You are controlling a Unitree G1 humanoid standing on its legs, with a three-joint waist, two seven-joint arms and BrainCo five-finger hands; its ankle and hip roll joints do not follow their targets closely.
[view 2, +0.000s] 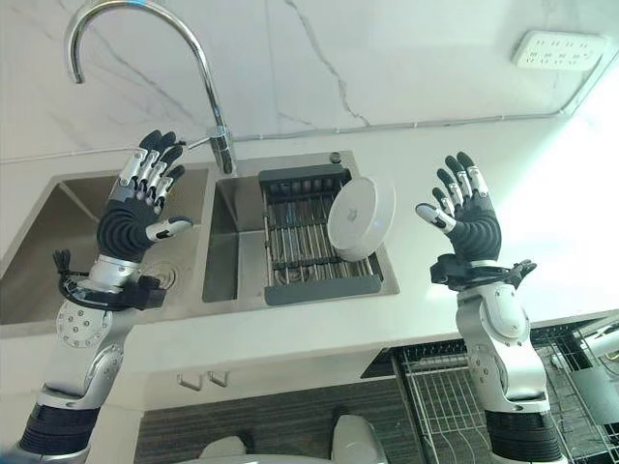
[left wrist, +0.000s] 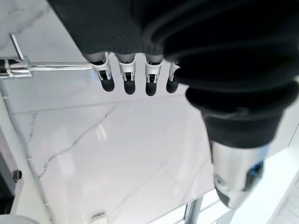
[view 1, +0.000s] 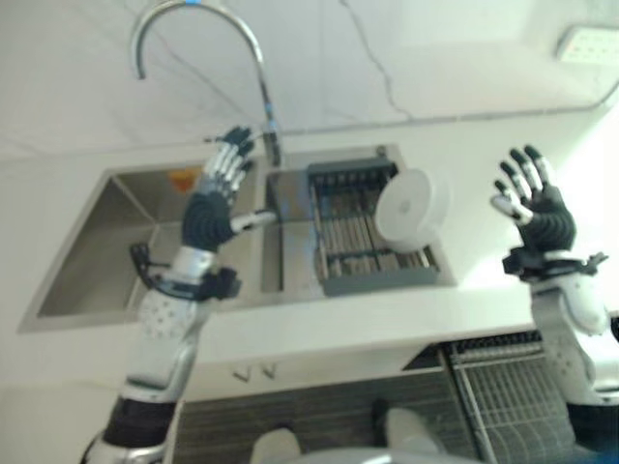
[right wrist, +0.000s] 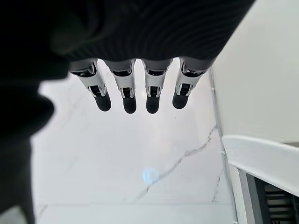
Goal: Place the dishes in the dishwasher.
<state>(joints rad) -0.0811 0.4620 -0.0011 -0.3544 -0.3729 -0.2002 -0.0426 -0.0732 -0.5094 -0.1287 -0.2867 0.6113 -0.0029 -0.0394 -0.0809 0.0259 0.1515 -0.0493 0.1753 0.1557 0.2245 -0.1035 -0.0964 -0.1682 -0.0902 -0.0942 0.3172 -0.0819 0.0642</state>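
Note:
A white bowl (view 2: 360, 217) leans on its side against the right end of a dark drying rack (view 2: 308, 242) set in the right basin of the steel sink (view 2: 221, 261). My left hand (view 2: 135, 213) is raised over the left basin, fingers straight and spread, holding nothing. My right hand (view 2: 469, 224) is raised over the counter just right of the bowl, also open and empty. The pulled-out dishwasher rack (view 2: 455, 396) of wire shows below the counter edge at the lower right.
A tall curved tap (view 2: 208, 87) stands behind the sink between the basins. A marble wall with a white socket strip (view 2: 561, 48) rises behind the white counter (view 2: 542, 242). An orange item (view 1: 184, 178) lies at the back of the left basin.

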